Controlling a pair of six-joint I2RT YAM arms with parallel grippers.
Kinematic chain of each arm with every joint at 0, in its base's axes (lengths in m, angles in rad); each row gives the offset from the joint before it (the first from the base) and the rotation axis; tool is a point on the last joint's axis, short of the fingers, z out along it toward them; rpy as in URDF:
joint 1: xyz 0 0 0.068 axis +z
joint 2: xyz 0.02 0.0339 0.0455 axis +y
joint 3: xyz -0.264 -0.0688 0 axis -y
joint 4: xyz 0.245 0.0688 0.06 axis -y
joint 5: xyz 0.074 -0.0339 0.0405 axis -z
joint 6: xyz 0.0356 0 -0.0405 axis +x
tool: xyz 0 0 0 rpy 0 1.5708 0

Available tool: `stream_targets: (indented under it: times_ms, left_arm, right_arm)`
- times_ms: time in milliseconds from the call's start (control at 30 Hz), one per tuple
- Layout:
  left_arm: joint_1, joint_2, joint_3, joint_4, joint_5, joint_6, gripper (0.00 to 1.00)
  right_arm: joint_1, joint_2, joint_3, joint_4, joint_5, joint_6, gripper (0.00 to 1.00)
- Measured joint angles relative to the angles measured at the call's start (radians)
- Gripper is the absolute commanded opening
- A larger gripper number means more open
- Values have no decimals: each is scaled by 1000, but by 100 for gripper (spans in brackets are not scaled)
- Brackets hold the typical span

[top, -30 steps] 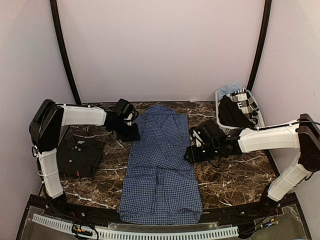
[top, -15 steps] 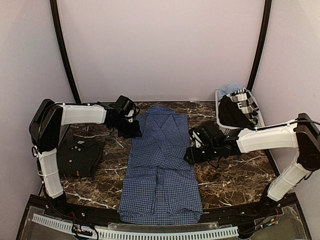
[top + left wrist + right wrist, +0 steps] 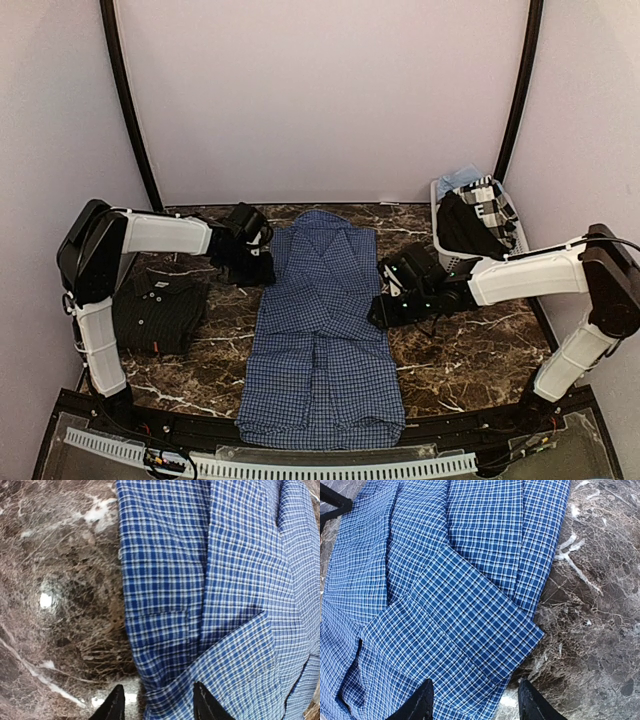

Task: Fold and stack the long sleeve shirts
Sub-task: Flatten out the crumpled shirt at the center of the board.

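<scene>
Containers: one only, white slatted plastic basket (image 3: pixel 438 228) at 2 o'clock of desk (image 3: pixel 480 350), against rt wall. Loaded above rim w/ loose cloth: dark garment (image 3: pixel 462 228) in front, black-and-white plaid piece (image 3: pixel 497 203) on top, pale blue cloth (image 3: pixel 460 178) at back.

Task items: blue check shirt (image 3: pixel 320 330) laid flat at desk centre, collar at 12, hem at 6 by near edge, sides and sleeves turned in over body. Near-black shirt (image 3: pixel 160 310) at 9 o'clock, folded compact, small orange tag (image 3: pixel 157 350) at its 6 edge, well apart from blue one.

At blue shirt's 10 o'clock edge, left fingers (image 3: pixel 258 268): part open, one tip over bare desk, other over cloth, nothing gripped. At 3 o'clock edge by folded-in cuff, right fingers (image 3: pixel 382 308): part open likewise, astride cloth edge, nothing held.

Vs. 1 s ago: shirts and basket load as before. Left fingers shifted only slightly along same edge. Right fingers approx. same spot.

Materials: blue shirt of thin woven cloth, fine blue/white/dark check, soft creases, outline long narrow rectangle. Desk dark brown, marble-patterned w/ white veins, glossy w/ glare spots.
</scene>
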Motion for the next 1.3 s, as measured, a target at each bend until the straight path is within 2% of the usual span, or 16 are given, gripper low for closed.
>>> stream_targets:
  times_ms: [167, 333, 867, 1300]
  left_arm:
    - [6, -10, -26, -5, -19, -9, 46]
    - [8, -10, -26, 7, 15, -16, 39]
    - [7, -10, 1, 26, 129, -12, 9]
    - [7, -13, 1, 26, 131, -2, 5]
  right_arm:
    - [-2, 3, 0, 5, -1, 0, 54]
    - [-3, 6, 0, 7, -2, 0, 54]
    - [-4, 18, 0, 13, -3, 0, 54]
    - [-88, 35, -17, 68, -9, -1, 55]
